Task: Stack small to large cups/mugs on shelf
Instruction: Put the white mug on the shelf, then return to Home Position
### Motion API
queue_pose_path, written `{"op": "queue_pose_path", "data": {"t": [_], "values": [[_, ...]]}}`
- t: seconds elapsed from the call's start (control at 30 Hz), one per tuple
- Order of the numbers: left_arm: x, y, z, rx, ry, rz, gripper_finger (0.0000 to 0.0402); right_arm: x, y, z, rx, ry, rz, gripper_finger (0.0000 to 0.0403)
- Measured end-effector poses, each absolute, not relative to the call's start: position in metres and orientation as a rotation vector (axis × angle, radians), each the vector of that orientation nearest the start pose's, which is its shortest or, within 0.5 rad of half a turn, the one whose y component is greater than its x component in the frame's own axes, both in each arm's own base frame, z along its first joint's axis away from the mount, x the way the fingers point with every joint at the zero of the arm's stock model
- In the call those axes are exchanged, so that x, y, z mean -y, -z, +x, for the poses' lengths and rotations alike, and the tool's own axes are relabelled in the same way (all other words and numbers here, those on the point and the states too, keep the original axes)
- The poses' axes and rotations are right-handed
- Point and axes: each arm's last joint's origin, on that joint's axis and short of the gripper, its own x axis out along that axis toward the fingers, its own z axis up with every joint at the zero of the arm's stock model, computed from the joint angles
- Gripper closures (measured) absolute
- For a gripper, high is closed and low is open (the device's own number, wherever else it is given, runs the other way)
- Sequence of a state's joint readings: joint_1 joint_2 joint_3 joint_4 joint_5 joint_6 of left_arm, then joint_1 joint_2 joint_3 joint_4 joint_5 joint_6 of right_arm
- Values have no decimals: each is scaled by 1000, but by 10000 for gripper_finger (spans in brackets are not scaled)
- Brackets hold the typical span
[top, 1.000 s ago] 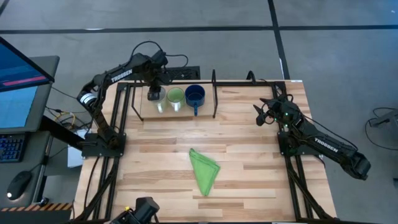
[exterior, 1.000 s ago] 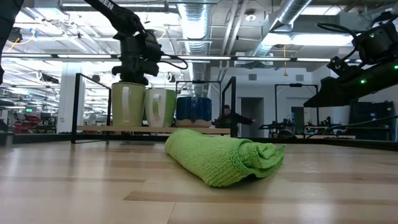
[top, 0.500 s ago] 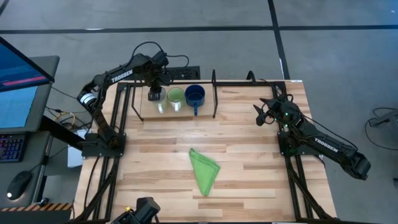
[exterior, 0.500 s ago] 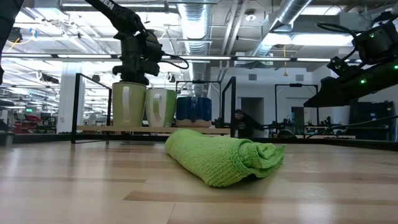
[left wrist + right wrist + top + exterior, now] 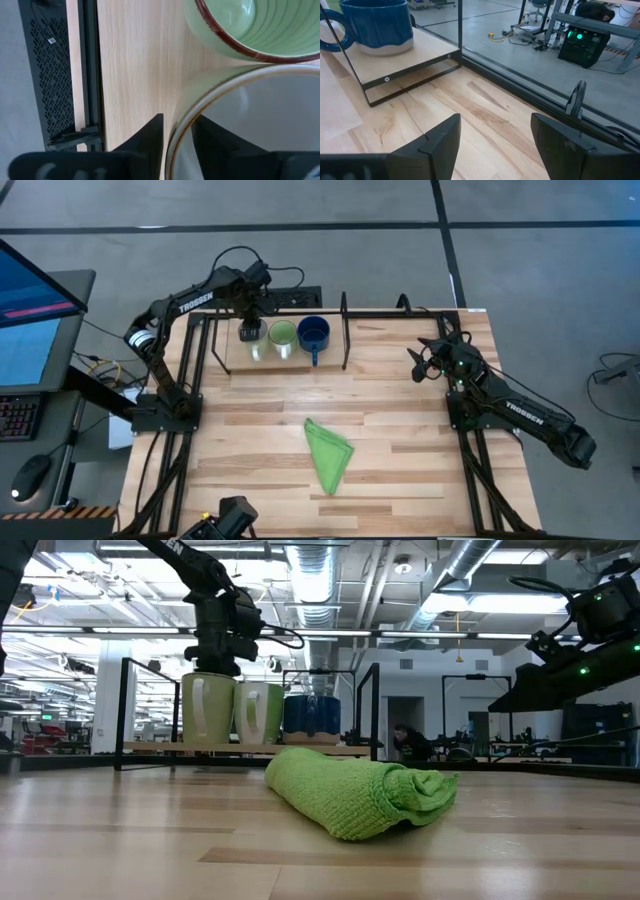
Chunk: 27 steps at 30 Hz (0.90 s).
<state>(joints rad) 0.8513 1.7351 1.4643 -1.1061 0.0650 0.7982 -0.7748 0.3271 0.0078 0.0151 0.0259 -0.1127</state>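
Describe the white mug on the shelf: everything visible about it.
The white mug stands upright on the shelf, at the left end of the row beside the light green mug; their sides look touching or nearly so. It looks glazed ceramic, pale inside, with a thin brownish rim. The left gripper straddles that rim, one finger inside and one outside, with small gaps showing. Its handle is visible, pointing toward the front of the shelf.

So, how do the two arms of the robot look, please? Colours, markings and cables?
Both arms are black, built of jointed segments, with white "TROSSEN" lettering on a link. A black cable loops above the left arm's wrist. The left gripper and right gripper each have two dark, flat, wedge-shaped fingers. Small green lights glow on the right arm's wrist.
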Motion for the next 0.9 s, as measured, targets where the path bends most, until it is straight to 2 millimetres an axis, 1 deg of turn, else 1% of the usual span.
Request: {"op": "queue_pose_path", "data": {"t": [0.2,0.47,0.73,0.8,0.9], "values": [[-250,-261,221,-1391,-110,39,289,80,-139,81,-335,776,8,138],[-248,-261,220,-1413,-103,29,287,80,-139,81,-335,776,8,138],[-249,-261,218,-1449,-157,11,287,80,-139,81,-335,776,8,138],[-249,-263,218,-1453,-158,11,287,80,-139,81,-334,777,8,138],[-250,-274,219,-1434,-170,11,287,80,-139,81,-334,777,8,138]]}}
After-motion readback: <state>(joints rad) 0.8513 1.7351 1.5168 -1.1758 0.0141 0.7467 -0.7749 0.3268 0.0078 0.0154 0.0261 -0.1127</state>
